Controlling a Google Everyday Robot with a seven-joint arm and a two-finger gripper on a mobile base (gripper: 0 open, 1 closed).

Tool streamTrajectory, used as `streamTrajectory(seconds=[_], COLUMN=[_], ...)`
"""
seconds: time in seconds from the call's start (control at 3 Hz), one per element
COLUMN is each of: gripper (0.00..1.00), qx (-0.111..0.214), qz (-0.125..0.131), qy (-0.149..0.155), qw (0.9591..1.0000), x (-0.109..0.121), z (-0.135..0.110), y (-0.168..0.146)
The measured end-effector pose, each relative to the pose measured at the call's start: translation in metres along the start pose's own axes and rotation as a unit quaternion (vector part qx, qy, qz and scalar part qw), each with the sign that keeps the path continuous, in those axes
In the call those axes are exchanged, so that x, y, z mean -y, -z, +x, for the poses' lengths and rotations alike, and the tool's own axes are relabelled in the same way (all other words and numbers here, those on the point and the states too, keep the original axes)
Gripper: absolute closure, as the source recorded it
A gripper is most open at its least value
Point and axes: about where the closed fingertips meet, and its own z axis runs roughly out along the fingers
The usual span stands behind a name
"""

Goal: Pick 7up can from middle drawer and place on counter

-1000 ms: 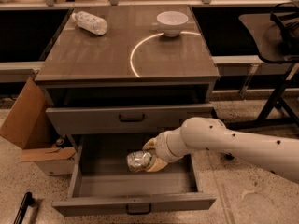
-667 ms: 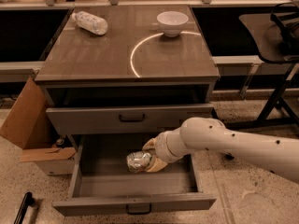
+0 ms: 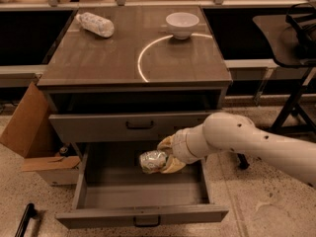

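Note:
The middle drawer (image 3: 143,214) is pulled open at the bottom of the cabinet. Inside it, near the back middle, the 7up can (image 3: 152,161) lies on its side, its silvery end facing left. My gripper (image 3: 165,156), at the end of a white arm coming in from the right, has its tan fingers (image 3: 172,166) around the can, one above and one below. The counter (image 3: 108,58), a glossy grey-brown top with a pale arc line, is above.
A clear crinkled plastic bottle (image 3: 96,23) lies at the counter's back left and a white bowl (image 3: 182,24) sits at the back right. The drawer above (image 3: 133,125) is closed. A cardboard box (image 3: 30,135) stands left of the cabinet, a dark chair (image 3: 296,58) to the right.

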Motion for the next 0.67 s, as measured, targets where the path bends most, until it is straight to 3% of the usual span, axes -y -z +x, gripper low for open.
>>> streamTrajectory(seconds=[0.67], gripper=[1.00], qx=[-0.021], qz=[0.056], qy=[0.055], qw=[0.9967], x=[0.038], z=[-0.030], y=[0.080])
